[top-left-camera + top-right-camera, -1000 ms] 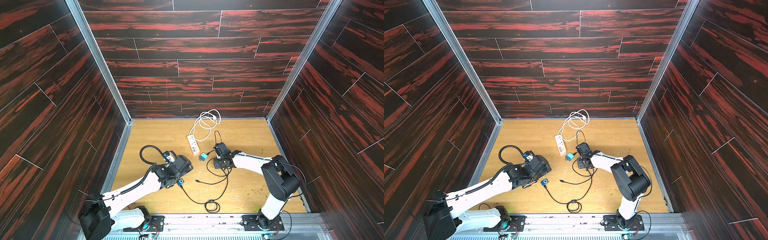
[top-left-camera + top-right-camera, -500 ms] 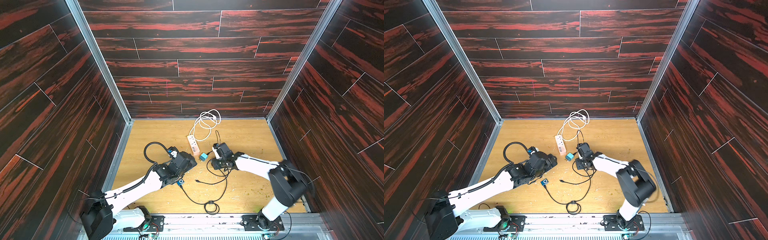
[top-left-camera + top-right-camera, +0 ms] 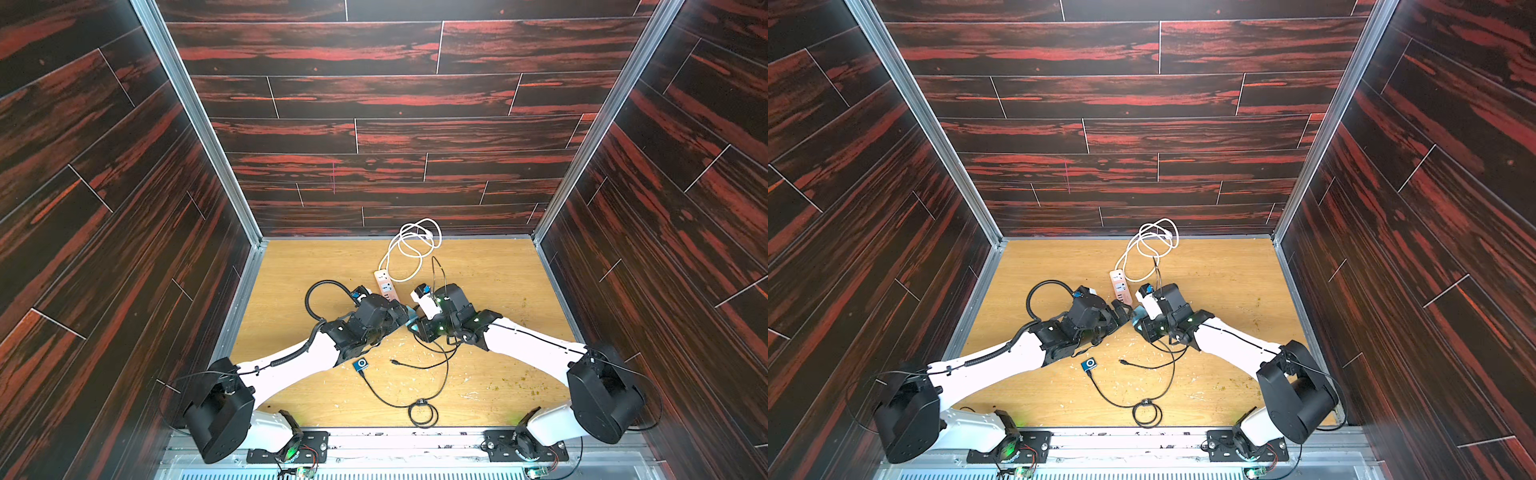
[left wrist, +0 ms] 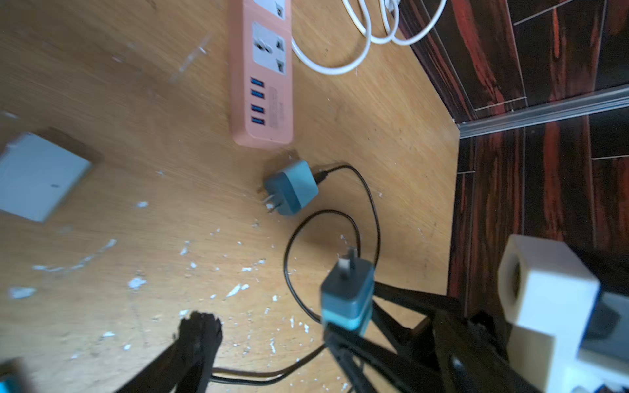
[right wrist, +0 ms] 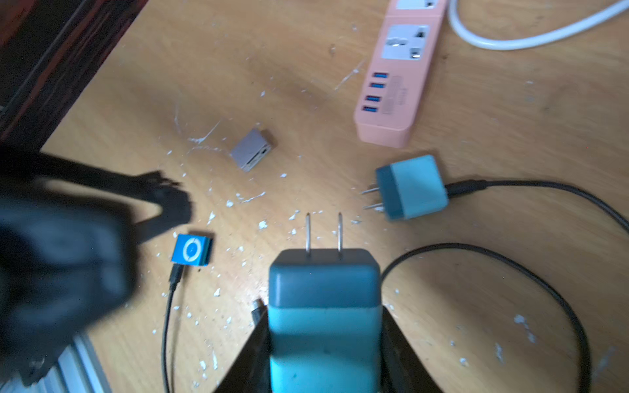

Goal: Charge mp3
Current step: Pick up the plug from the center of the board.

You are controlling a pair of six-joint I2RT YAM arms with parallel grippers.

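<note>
The right tool (image 5: 325, 331) is clamping a teal charger (image 5: 323, 282), prongs pointing outward. The left tool (image 3: 1120, 312) is hovering close by, spread wide, holding nothing

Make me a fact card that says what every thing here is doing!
right gripper: jaws shut on the held charger, prongs pointing away
left gripper: jaws open, empty
mp3 player: blue, lying on the table, black cable joined to it
power strip: pink, visible sockets empty
spare charger: teal, on its side beside the power strip, second cable plugged in
grey box: small, lying alone on the table
</note>
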